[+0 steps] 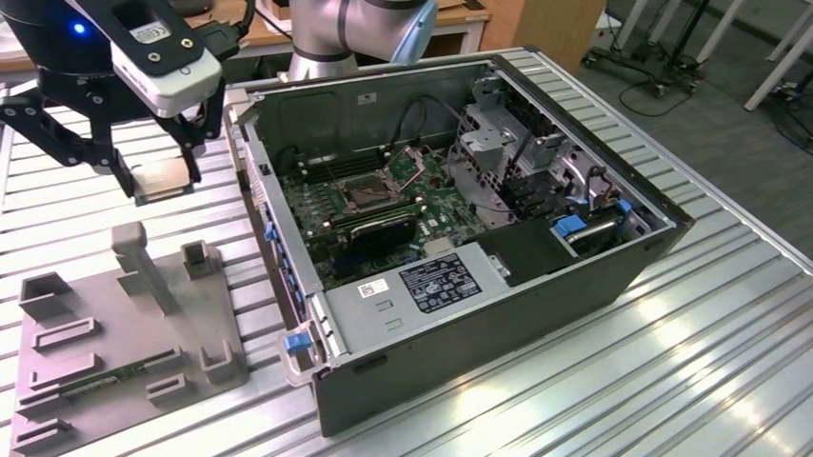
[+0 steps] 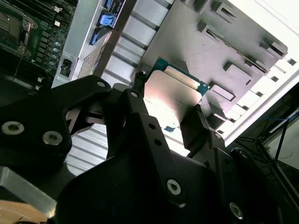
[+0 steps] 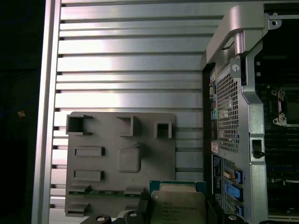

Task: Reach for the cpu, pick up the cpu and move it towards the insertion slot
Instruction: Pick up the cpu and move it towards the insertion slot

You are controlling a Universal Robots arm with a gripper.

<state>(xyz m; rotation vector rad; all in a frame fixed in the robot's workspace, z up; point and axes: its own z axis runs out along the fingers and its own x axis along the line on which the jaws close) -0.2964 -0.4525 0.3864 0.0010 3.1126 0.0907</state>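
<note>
In the exterior view the gripper (image 1: 160, 181) hangs at about ten o'clock in the frame, above the ribbed metal worktop (image 1: 661, 352). Its black fingers (image 1: 121, 171) are clamped on the cpu (image 1: 163, 179), which is lifted clear of the worktop. The grey tray (image 1: 128, 352) lies at about eight o'clock, below the gripper, with a green memory stick (image 1: 109, 376) in it. The open case (image 1: 508, 295) fills the centre, just beside the tray at its three o'clock. Inside the case, the slot (image 1: 365, 197) sits on the green board (image 1: 420, 171), well apart from the cpu and at its three o'clock.

In the second wrist view the cpu (image 2: 174, 98) shows its pale metal top, pinched at its edges between two black fingers (image 2: 196, 123). Behind it lies the tray (image 2: 205, 51), with the case wall (image 2: 81, 42) at ten o'clock.

In the first wrist view the cpu (image 3: 177, 205) sits at six o'clock in the frame, its green rim showing round the metal top, with the tray (image 3: 121, 154) beneath and beyond it. The worktop (image 3: 131, 60) spreads toward twelve o'clock. The case (image 3: 233, 93) stands at three o'clock, and the slot (image 3: 286, 107) shows partly at the frame's edge inside it.
</note>
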